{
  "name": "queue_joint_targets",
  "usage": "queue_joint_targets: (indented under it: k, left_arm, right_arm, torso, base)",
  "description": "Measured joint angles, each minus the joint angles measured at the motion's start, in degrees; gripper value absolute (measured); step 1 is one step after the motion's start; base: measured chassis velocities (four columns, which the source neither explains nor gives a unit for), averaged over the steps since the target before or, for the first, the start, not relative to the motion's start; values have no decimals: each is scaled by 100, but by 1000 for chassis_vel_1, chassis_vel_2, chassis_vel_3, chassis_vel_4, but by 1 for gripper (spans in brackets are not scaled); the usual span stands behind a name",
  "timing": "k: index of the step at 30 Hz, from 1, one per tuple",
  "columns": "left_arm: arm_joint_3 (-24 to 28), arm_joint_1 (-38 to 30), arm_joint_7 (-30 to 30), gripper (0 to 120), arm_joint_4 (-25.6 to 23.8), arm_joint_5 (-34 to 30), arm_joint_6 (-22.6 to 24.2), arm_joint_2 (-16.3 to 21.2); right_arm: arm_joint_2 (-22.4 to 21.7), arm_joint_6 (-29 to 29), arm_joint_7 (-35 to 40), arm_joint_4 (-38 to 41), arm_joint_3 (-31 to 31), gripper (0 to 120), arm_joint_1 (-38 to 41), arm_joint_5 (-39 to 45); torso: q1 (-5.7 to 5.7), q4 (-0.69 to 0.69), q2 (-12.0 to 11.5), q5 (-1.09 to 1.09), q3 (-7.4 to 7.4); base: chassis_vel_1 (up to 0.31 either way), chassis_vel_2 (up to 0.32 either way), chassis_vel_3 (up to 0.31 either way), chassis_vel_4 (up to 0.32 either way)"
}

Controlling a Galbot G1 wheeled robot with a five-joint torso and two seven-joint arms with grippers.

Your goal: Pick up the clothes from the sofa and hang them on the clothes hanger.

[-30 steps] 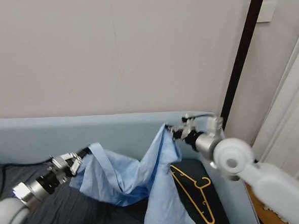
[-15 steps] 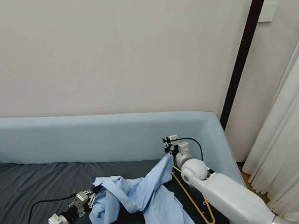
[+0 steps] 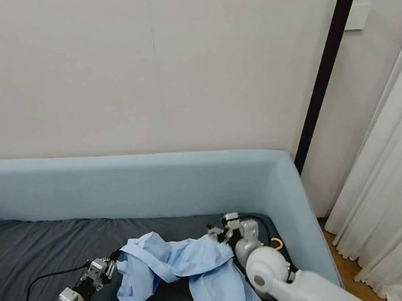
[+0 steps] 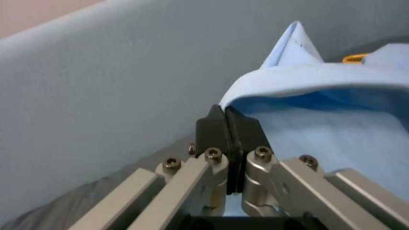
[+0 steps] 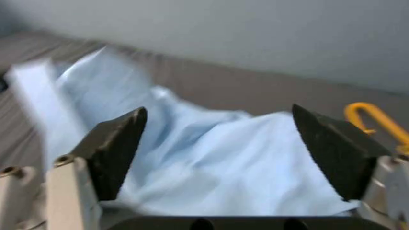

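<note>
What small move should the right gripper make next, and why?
Probably lower the right gripper and close on the blue shirt: its jaws are open over the fabric, while the left gripper is shut on another edge.

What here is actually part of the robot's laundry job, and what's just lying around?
Part of the job:
blue shirt, crumpled on the sofa
left gripper, shut on the shirt's edge
right gripper, open over the shirt
yellow hanger, on the seat

Just around:
white curtain
plain wall
</note>
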Motion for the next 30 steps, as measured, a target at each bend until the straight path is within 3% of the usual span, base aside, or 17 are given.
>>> queue_joint_targets:
  k: [4,11,24,30]
  left_arm:
    - [-63,62,-11,0,-273,-126,59,7]
    - [-191,193,-118,0,-632,-311,115,17]
    - [-263,163,-317,0,-932,-487,244,14]
    - [-280,189,-364,0,-1014,-549,276,31]
  right_arm:
    - [156,-1,-160,-144,-503,100,-118,-584]
    - [451,-299,155,-371,-1034,100,-289,-924]
    - [702,-638,251,-1051,-1167,100,-557,-1259]
    - [1003,-783,375,-1644,-1150,84,-426,-1403]
  torso:
    - [0,0,0,1,0]
    - [0,1,0,1,0]
    - [0,-1,0,0,1]
    - [0,0,0,1,1]
  base:
    - [0,0,0,0]
    - [0,0,0,0]
    - [0,0,0,0]
    - [0,0,0,0]
